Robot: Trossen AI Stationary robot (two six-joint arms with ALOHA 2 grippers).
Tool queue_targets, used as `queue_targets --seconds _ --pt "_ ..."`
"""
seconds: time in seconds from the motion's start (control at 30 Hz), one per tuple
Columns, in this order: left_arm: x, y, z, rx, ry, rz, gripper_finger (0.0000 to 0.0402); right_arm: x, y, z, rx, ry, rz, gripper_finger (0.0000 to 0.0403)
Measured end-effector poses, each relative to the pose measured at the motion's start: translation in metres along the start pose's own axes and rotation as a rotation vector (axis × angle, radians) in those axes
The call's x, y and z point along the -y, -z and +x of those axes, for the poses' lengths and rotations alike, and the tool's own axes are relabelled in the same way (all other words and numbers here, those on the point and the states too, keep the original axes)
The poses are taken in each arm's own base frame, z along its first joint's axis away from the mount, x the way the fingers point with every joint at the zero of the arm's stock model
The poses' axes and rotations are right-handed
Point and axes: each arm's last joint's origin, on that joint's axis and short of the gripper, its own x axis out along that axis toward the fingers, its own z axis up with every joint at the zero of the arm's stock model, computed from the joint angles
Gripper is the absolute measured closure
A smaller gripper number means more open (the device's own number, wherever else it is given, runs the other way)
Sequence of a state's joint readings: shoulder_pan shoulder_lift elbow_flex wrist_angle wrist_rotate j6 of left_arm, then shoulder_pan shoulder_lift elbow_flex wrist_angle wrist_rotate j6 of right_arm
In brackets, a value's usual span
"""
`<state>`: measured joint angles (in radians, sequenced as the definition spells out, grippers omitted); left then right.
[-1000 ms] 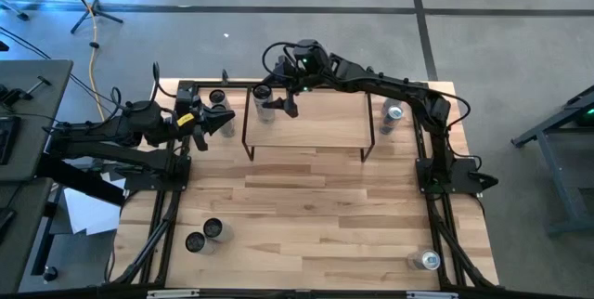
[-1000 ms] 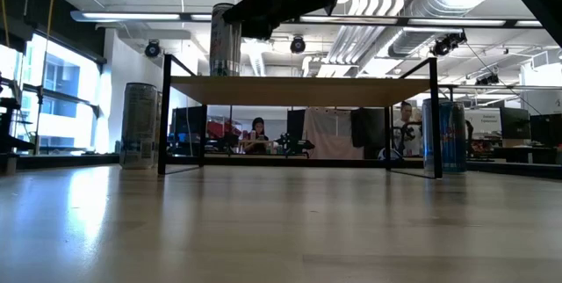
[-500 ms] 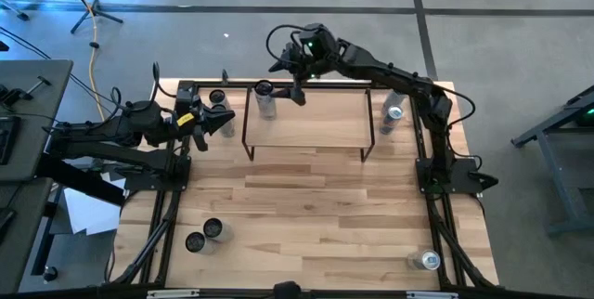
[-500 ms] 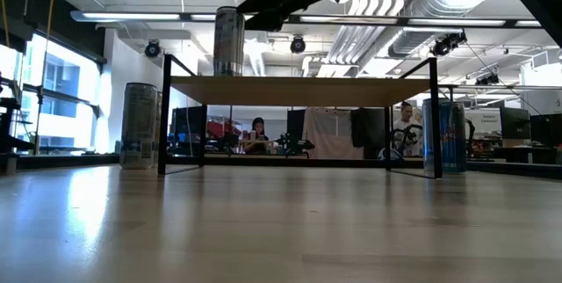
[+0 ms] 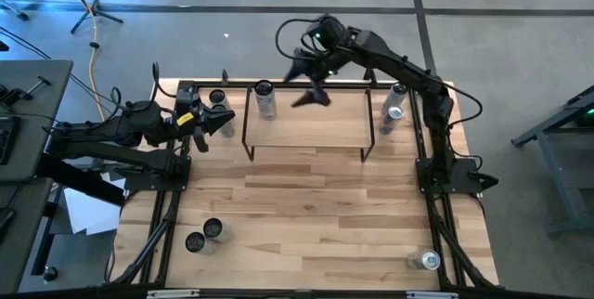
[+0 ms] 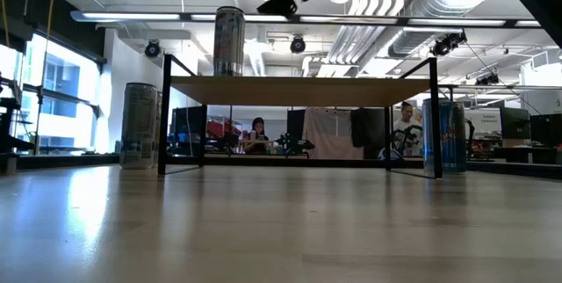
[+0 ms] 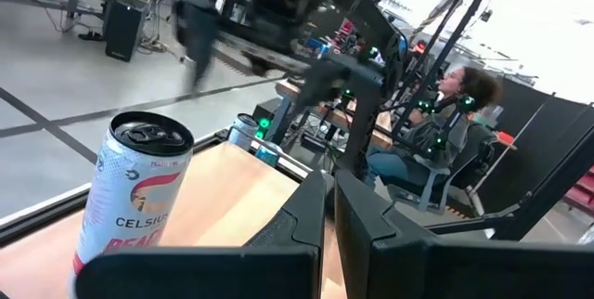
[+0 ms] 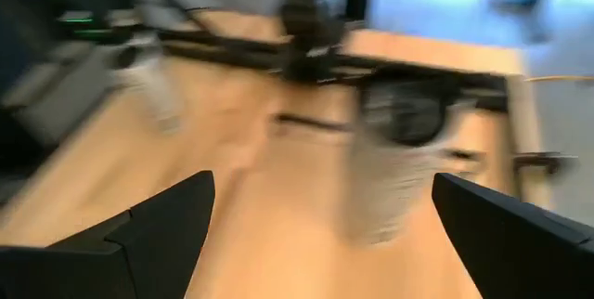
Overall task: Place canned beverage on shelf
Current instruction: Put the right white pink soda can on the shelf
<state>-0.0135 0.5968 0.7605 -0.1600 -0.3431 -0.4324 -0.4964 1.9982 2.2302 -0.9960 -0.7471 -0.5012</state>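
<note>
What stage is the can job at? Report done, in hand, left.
Done: one can stands upright on the shelf, at its left end. In hand: nothing; the right pincer hangs open above the shelf, clear of the can. The left pincer waits shut beside the shelf. Left: other cans on the table, if they are meant to go up too.

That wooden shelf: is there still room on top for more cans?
Yes. The shelf carries one can at its back-left corner; the rest of its top is bare. The open right gripper hangs above its back edge. More crowded: cans stand on the table off both ends.
</note>
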Motion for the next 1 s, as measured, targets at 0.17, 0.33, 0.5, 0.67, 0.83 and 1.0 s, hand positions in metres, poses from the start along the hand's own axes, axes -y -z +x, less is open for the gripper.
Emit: queue_targets --seconds 0.17,0.33,0.5,0.67,0.83,1.0 --pt "0.000 0.000 -0.001 0.003 0.000 0.042 0.0399 -0.025 0.004 -0.024 -0.047 -0.104 0.074 0.0013" --pt "0.000 -0.001 -0.001 0.004 -0.003 0.043 0.0399 -0.038 0.010 -0.021 -0.038 -0.035 0.165 0.0013" --pt "0.000 0.000 -0.001 0.004 -0.003 0.045 0.0399 -0.058 0.033 -0.004 0.014 0.227 0.300 0.0013" --pt "0.000 -0.001 -0.002 0.010 -0.001 0.088 0.0399 -0.098 0.047 0.012 0.343 0.436 0.429 0.0013" --pt "0.000 -0.001 -0.002 0.009 0.002 0.093 0.0399 -0.126 0.059 0.040 0.560 0.398 0.463 0.0013" --pt "0.000 -0.001 -0.002 0.008 0.006 0.093 0.0398 -0.144 0.062 0.056 0.578 0.251 0.670 0.0013"
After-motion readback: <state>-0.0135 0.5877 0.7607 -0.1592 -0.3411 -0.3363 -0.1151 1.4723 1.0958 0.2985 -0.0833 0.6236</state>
